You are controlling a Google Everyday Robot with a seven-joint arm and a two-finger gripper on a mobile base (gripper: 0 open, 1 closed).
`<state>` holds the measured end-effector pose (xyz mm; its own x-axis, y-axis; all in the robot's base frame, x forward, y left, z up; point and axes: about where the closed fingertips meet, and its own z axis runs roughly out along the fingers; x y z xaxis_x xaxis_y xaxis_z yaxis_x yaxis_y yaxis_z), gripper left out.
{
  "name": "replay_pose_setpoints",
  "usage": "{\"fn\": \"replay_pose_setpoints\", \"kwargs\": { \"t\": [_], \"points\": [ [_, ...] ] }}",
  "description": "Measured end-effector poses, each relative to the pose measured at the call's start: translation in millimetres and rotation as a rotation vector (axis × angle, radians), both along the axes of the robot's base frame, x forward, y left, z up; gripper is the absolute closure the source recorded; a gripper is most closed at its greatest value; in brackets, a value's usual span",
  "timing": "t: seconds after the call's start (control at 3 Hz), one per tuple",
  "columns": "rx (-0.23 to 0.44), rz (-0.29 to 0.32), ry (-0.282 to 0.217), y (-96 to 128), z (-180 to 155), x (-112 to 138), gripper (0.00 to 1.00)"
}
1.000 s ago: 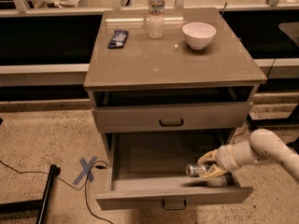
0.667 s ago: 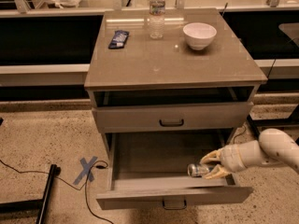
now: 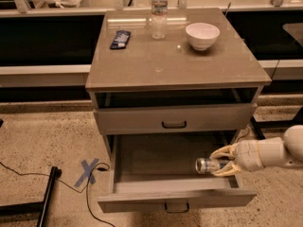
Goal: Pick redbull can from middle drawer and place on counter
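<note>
The middle drawer (image 3: 156, 157) is pulled wide open below the shut upper drawer (image 3: 174, 118). My gripper (image 3: 223, 161) reaches in from the right, its pale fingers (image 3: 222, 151) closed around the redbull can (image 3: 206, 165), which lies on its side with its silver end pointing left. The can is held over the drawer's right front part, at about the height of the drawer's rim. The counter (image 3: 175, 60) is the glossy grey-brown cabinet top above.
On the counter stand a clear plastic bottle (image 3: 159, 12), a white bowl (image 3: 202, 35) and a dark flat packet (image 3: 120, 39). A blue tape cross (image 3: 88, 171) and a black cable lie on the floor left. A black stand leg (image 3: 46, 198) is at lower left.
My gripper has lifted the can slightly and the arm has drawn back to the right. The camera has not moved.
</note>
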<state>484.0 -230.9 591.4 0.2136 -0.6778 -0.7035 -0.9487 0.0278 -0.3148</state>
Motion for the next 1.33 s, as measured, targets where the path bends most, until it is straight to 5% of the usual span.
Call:
{"fn": "replay_pose_setpoints", "kwargs": {
  "t": [0.67, 1.33],
  "points": [
    [-0.132, 0.006, -0.028, 4, 104, 44, 1.0],
    [-0.102, 0.025, -0.073, 0, 134, 46, 1.0]
  ]
}}
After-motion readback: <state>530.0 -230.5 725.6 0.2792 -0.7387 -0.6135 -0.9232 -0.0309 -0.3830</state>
